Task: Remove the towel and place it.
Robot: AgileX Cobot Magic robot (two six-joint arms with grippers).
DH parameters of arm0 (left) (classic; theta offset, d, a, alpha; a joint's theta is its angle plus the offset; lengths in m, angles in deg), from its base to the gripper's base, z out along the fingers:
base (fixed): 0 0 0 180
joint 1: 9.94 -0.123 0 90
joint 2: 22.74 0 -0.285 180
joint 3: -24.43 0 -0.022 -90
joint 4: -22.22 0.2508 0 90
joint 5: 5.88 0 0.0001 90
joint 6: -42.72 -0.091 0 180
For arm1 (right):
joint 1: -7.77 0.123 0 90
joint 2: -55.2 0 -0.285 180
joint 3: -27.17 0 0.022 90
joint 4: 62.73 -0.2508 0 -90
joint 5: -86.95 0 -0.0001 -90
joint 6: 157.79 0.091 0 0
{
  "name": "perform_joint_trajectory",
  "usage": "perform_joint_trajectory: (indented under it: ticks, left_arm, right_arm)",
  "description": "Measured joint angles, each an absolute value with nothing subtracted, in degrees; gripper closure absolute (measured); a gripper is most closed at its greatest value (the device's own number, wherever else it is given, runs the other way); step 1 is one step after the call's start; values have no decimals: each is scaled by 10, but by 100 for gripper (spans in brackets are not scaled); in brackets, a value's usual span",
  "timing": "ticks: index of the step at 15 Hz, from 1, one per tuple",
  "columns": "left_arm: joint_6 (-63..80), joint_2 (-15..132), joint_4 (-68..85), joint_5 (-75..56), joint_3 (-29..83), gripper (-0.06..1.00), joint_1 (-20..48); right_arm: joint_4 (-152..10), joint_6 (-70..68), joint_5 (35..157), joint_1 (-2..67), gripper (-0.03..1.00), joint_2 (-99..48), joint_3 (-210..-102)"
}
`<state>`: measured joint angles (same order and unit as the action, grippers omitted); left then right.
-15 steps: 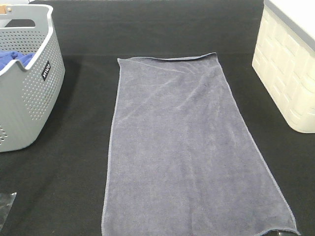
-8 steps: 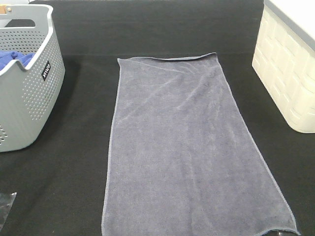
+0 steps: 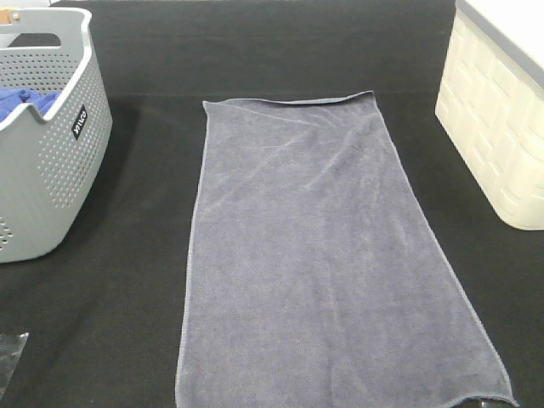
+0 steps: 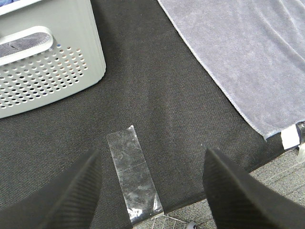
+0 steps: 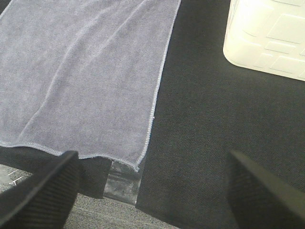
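1. Grey towel (image 3: 331,255) lies flat and spread out on the black table (image 3: 127,323), between the grey basket (image 3: 51,161) on the left and the white bin (image 3: 501,127) on the right, touching neither.
2. Its long axis runs from the near table edge toward the far side, leaning slightly left as it goes; the near hem reaches the table's front edge.
3. Blue cloth (image 3: 21,102) sits inside the basket and is not part of this job.
4. Left claw (image 4: 150,191) hangs wide and empty over the near left of the table, above a clear tape strip (image 4: 133,176), apart from the towel's corner.
5. Right claw (image 5: 152,186) is wide and empty too, just off the towel's near right corner (image 5: 138,164).
6. Judged from this, the towel looks already laid out, so the placing step seems about finished.
7. Any next move would likely call only for smoothing the faint creases, or pulling both arms clear.
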<state>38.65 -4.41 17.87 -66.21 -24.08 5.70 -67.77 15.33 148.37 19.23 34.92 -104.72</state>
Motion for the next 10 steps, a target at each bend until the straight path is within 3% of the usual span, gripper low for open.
perform_joint_trajectory:
  ticks: [3, 10]
  left_arm:
    - [387, -46, 179, -662, -241, 34, 54]
    - [387, -83, 179, -660, -241, 34, -66]
  right_arm:
    - [-678, 153, 1484, 192, 19, 349, -1047]
    - [-678, 153, 1483, 190, 19, 352, -1047]
